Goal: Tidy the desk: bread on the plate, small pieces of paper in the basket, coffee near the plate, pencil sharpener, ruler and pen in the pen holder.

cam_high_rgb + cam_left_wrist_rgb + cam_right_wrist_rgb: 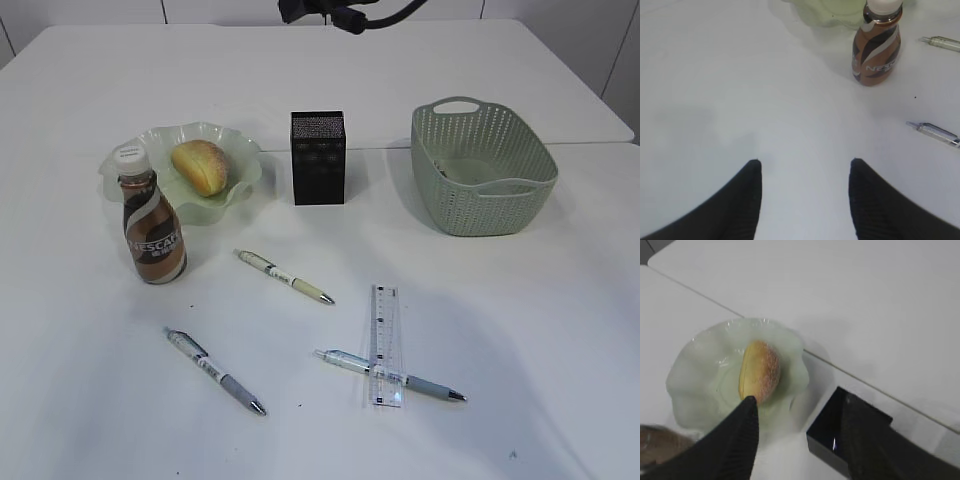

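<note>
The bread (200, 165) lies on the green glass plate (240, 150). The brown coffee bottle (152, 225) stands upright just in front of the plate. The black pen holder (318, 158) stands in the middle and the green basket (482, 168) at the right. Three pens (284, 276) (215, 371) (430, 386) lie on the table, and the clear ruler (386, 344) lies across the right one. My left gripper (805, 161) is open and empty over bare table, near the bottle (877, 47). My right gripper (798, 397) is open and empty, high above the bread (760, 372) and pen holder (840, 432). No pencil sharpener shows.
Something pale lies in the basket; I cannot tell what. A seam between two white tables runs behind the plate (695, 375). A dark arm part (340, 12) hangs at the top of the exterior view. Two pens (935, 132) (942, 43) show right of my left gripper.
</note>
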`<action>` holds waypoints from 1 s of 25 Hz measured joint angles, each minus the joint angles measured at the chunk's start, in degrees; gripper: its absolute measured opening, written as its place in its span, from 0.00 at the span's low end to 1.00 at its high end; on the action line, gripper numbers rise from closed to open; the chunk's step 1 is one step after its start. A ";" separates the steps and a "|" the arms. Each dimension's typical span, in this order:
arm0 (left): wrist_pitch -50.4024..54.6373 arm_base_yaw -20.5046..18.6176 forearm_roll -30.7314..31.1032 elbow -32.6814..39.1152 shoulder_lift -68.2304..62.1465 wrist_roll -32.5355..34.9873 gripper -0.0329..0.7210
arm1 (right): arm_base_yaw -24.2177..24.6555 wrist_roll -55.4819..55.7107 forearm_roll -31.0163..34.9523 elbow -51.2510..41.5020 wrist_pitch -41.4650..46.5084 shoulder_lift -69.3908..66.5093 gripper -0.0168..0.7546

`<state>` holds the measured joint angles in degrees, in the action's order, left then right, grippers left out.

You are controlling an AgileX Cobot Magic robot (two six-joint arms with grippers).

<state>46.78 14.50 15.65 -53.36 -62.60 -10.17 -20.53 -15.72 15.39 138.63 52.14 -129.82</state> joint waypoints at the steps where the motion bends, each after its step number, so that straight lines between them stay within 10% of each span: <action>1: 0.00 0.00 0.01 0.00 0.00 0.00 0.56 | 0.00 0.00 -1.01 0.26 4.11 0.90 0.57; 9: 0.10 0.00 -0.80 0.00 0.00 0.00 0.56 | 0.00 0.46 -3.07 -0.47 19.25 4.81 0.57; 25: 6.36 0.00 -4.60 -2.32 0.00 -0.09 0.56 | 0.00 17.37 -8.23 -21.20 19.47 19.16 0.57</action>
<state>53.14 14.50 11.05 -55.68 -62.60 -10.26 -20.53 1.66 7.16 117.43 71.62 -110.67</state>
